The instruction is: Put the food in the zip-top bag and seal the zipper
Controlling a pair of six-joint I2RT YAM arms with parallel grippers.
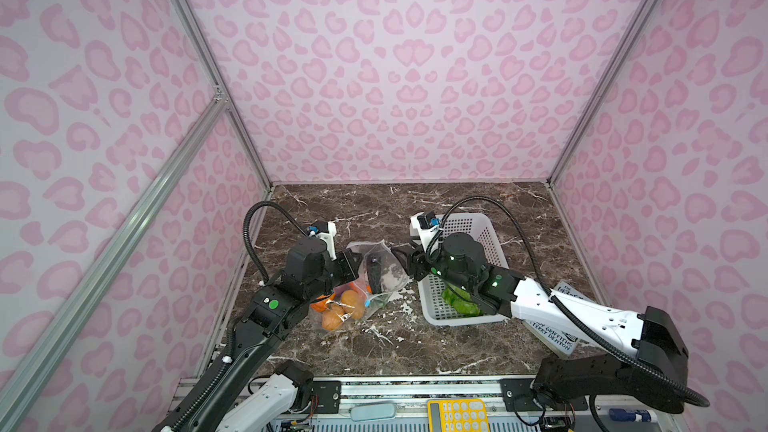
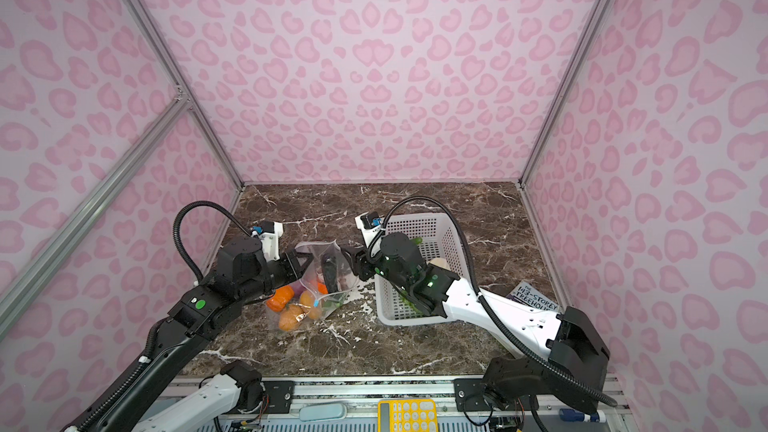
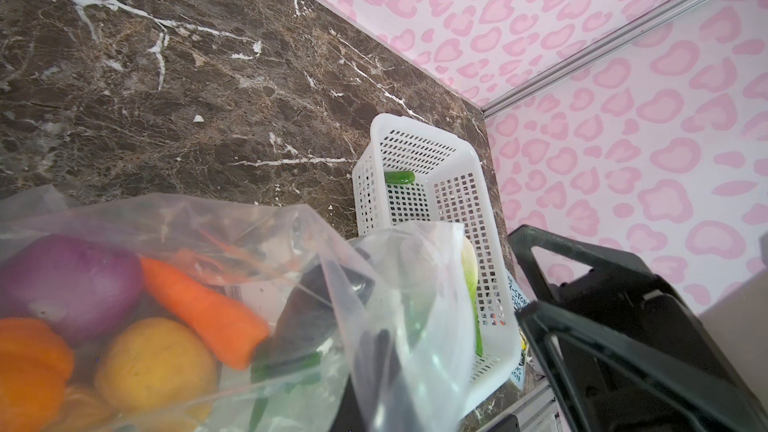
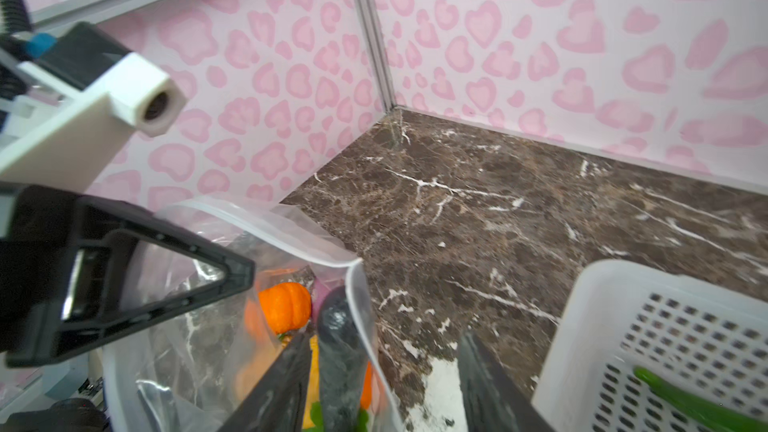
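Note:
The clear zip-top bag (image 1: 357,284) lies on the marble with its mouth lifted. My left gripper (image 1: 354,263) is shut on the mouth's left rim. Inside the bag are a purple onion (image 3: 70,284), a carrot (image 3: 203,309), a potato (image 3: 153,363), a pumpkin (image 4: 286,305) and a dark long piece (image 4: 338,347). My right gripper (image 4: 384,338) stands open at the mouth, one finger inside beside the dark piece and one outside the bag wall. The zipper (image 4: 266,226) is unsealed, its blue tab (image 1: 367,304) low at the front. A cabbage (image 1: 459,299) lies in the basket.
The white perforated basket (image 1: 473,226) stands right of the bag under my right arm, with a small green vegetable (image 3: 400,177) in it too. A book (image 1: 557,338) lies at the right front. A yellow calculator (image 1: 457,415) sits below the table's front edge.

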